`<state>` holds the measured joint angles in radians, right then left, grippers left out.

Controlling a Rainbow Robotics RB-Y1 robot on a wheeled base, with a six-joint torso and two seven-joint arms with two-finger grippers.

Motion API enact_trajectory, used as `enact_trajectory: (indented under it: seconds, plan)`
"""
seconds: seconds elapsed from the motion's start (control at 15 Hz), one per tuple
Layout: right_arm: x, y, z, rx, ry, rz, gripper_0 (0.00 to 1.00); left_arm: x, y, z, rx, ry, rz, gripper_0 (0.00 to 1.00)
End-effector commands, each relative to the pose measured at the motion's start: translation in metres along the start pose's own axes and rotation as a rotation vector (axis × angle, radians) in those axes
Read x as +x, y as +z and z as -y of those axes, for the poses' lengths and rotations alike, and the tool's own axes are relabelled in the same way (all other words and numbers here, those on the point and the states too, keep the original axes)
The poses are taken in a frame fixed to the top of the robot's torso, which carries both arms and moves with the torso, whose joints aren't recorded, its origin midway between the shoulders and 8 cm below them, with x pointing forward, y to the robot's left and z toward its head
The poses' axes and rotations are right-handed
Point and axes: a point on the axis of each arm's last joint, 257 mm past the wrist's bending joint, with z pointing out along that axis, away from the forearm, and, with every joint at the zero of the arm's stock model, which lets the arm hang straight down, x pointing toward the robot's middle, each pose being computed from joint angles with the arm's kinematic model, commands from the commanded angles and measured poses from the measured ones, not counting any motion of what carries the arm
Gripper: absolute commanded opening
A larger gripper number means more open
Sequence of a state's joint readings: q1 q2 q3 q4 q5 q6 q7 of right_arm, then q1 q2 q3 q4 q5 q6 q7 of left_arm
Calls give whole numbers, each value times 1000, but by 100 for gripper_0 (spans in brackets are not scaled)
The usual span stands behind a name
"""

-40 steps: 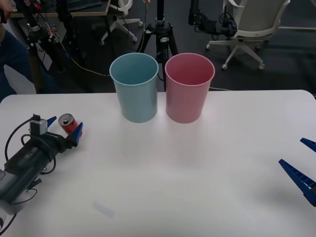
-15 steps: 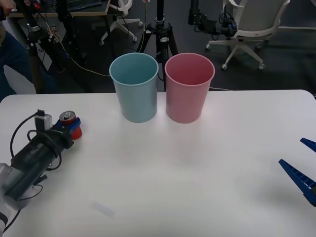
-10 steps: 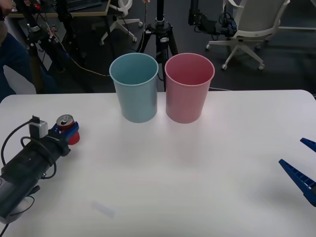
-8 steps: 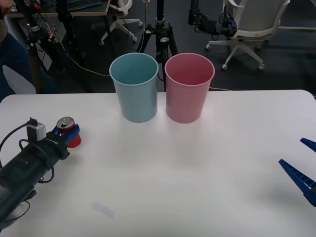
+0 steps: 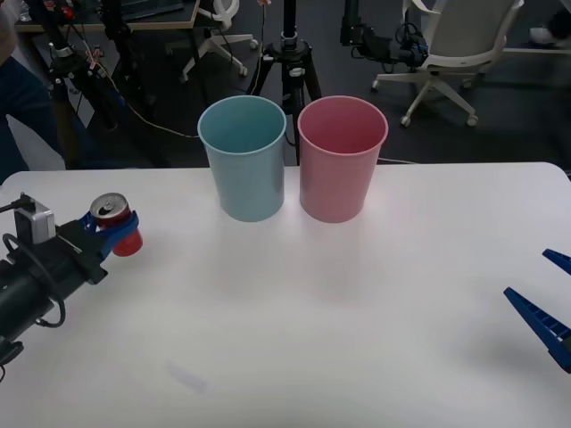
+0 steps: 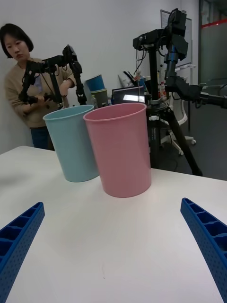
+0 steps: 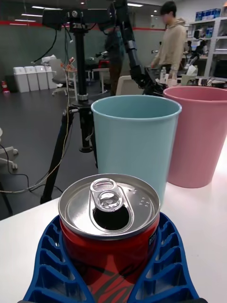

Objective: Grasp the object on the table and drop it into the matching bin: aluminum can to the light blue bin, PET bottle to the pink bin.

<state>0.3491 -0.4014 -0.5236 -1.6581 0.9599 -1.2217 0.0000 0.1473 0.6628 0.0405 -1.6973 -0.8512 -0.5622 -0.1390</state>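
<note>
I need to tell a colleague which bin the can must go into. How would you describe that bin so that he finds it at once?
On the white table, two tall bucket-shaped bins stand side by side at the far edge. The right one for the red can, now held in the left gripper, is the light blue bin, the one nearer that gripper. Its neighbour, the pink bin, has the same shape; only colour separates them.

A dark floor lies beyond; a black tripod (image 5: pixel 290 53) stands there, near a white office chair (image 5: pixel 455 45). A wooden desk (image 5: pixel 116 18) sits far left.
</note>
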Motion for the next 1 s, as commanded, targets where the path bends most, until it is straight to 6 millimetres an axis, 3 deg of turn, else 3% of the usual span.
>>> enact_trajectory:
  seconds: [0.07,0.33,0.6,1.0]
  plan:
    - [0,0,0,0,0,0,100,-15,-8,5,39,-46,-12,0]
    - [0,0,0,0,0,0,100,-36,-12,7,81,-81,-6,0]
    - [0,0,0,0,0,0,100,-87,-7,6,153,-16,-3,0]
    - [0,0,0,0,0,0,100,-156,47,9,209,-54,40,0]
